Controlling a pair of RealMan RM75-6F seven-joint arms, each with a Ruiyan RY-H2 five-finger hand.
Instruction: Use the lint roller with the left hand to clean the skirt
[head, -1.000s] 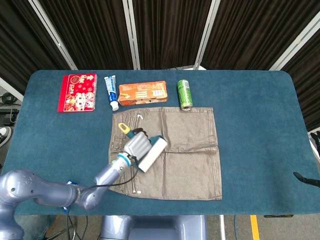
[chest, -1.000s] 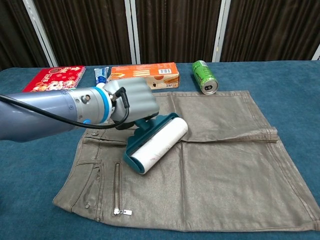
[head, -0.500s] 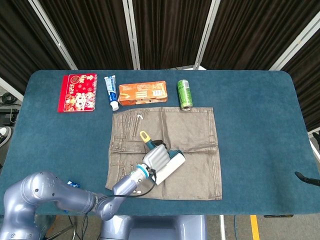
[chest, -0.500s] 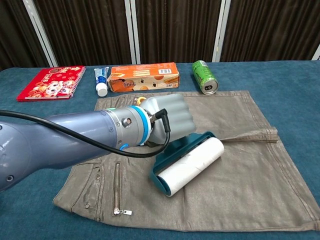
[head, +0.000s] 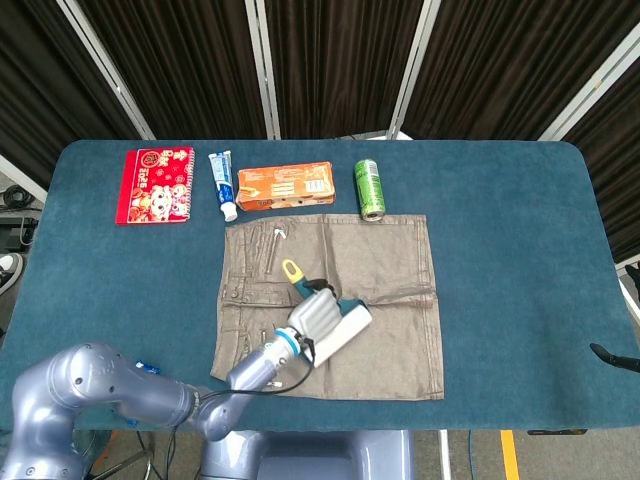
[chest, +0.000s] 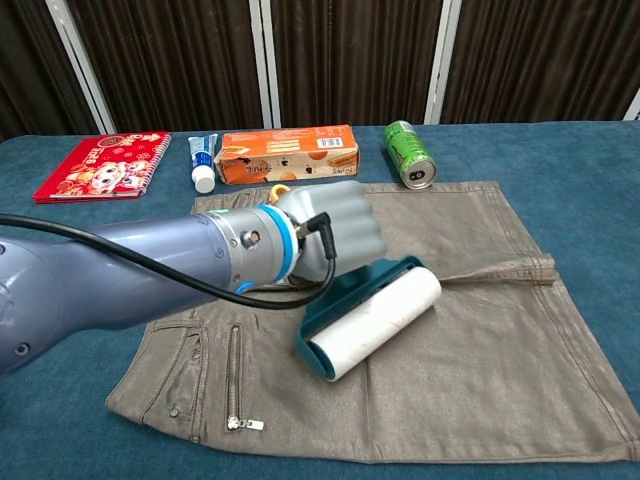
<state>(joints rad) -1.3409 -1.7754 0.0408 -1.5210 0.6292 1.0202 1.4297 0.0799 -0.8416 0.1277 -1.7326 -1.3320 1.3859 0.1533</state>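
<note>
The left hand (chest: 325, 234) grips one lint roller (chest: 372, 318), its white roll lying on the middle of the single grey skirt (chest: 480, 330). The roll's long axis runs diagonally, from near-left to far-right, and the yellow-tipped handle (head: 291, 270) points away to the far left. Along the far side of the counter (head: 520, 250) lie one red notebook (head: 155, 185), one toothpaste tube (head: 222, 184), one orange box (head: 285, 186) and one green can (head: 369, 188).

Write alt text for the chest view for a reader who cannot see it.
The robot's left hand grips a teal lint roller whose white roll rests on a grey-brown skirt spread flat over a blue table. Behind the skirt lie a red notebook, toothpaste tube, orange box and green can.
</note>
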